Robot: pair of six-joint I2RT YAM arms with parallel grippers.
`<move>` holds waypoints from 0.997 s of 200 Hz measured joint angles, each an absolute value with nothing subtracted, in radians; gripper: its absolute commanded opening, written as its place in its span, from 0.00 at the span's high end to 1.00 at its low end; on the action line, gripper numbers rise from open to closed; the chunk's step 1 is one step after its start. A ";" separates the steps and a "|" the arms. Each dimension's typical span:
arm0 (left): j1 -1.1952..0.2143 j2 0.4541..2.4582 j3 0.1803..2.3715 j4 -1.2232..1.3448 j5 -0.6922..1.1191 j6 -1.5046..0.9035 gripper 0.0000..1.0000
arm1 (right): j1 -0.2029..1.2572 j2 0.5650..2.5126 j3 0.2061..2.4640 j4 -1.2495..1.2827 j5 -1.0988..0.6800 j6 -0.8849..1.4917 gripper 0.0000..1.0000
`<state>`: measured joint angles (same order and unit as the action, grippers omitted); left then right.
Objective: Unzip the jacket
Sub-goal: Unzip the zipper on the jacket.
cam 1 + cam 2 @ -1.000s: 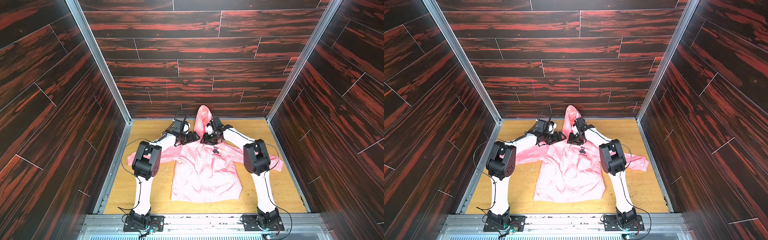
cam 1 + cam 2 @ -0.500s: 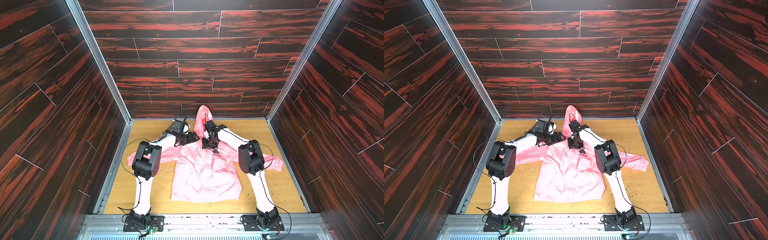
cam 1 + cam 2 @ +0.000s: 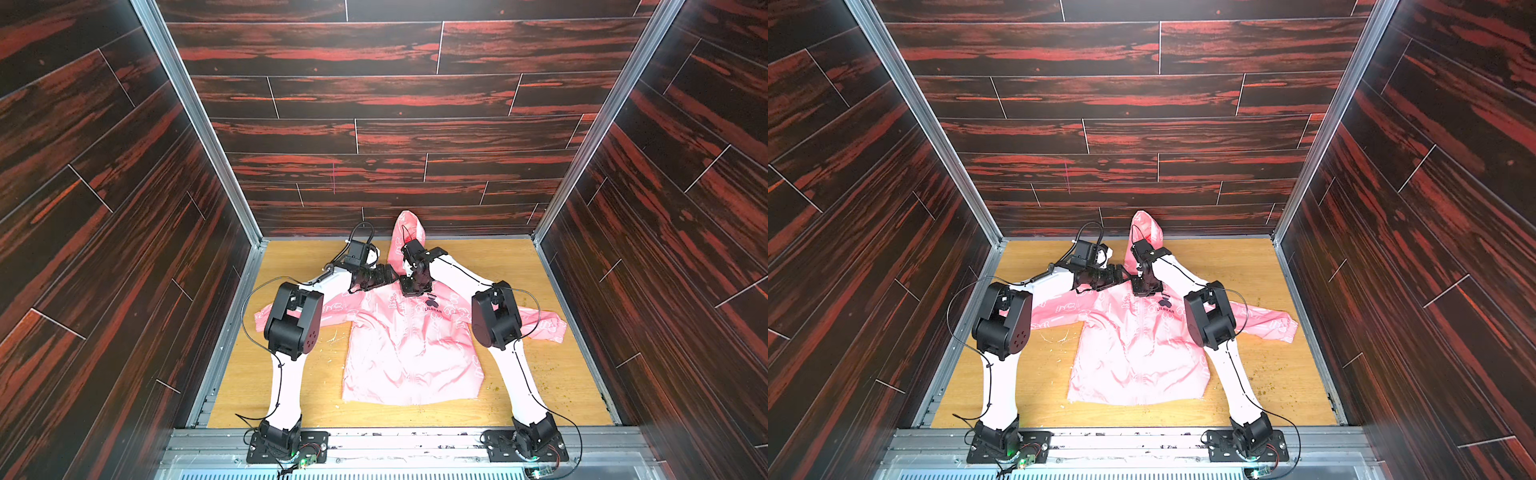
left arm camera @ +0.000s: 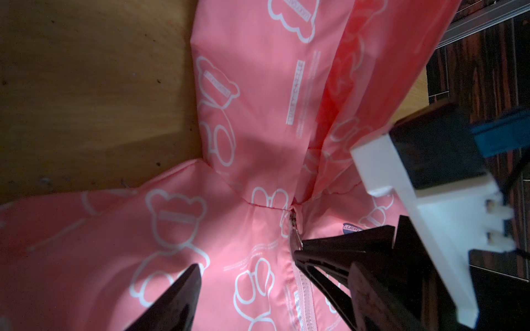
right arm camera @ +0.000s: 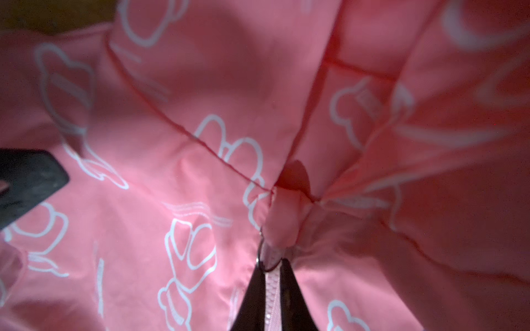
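Observation:
The pink jacket (image 3: 411, 345) (image 3: 1133, 345) lies flat and zipped on the wooden table, hood against the back wall. My right gripper (image 3: 409, 291) (image 3: 1142, 291) points down at the collar. In the right wrist view its jaws (image 5: 272, 263) are pinched together on the metal zipper pull (image 5: 265, 258) at the top of the zipper. The left wrist view shows the zipper pull (image 4: 296, 238) at those black tips. My left gripper (image 3: 390, 274) (image 4: 275, 265) hangs open just left of the collar, over the chest fabric, with nothing between its jaws.
Dark wood-panel walls (image 3: 395, 137) close in the back and both sides. A metal rail (image 3: 395, 440) runs along the front edge of the table (image 3: 498, 262). My elbows (image 3: 295, 320) (image 3: 494, 316) hang over the jacket's sleeves. Small crumbs (image 3: 494, 388) lie at the front right.
My right gripper, already over the collar, has dropped onto the zipper top and closed its jaws. The left arm has barely moved.

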<state>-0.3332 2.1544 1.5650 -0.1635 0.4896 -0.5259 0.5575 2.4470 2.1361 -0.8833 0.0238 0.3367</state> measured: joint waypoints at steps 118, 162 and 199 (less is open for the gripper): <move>-0.333 2.154 1.567 -0.217 0.437 -0.519 0.22 | 0.560 2.503 2.250 -0.957 0.117 0.284 0.85; -0.333 2.154 1.574 -0.222 0.432 -0.518 0.22 | 0.561 2.518 2.280 -0.974 0.106 0.262 0.81; -0.333 2.154 1.576 -0.227 0.432 -0.513 0.24 | 0.561 2.518 2.287 -0.973 0.098 0.250 0.81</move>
<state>-0.3332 2.1544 1.5757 -0.2268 0.4324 -0.5133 0.5610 2.5179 2.2868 -0.9733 0.0982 0.2501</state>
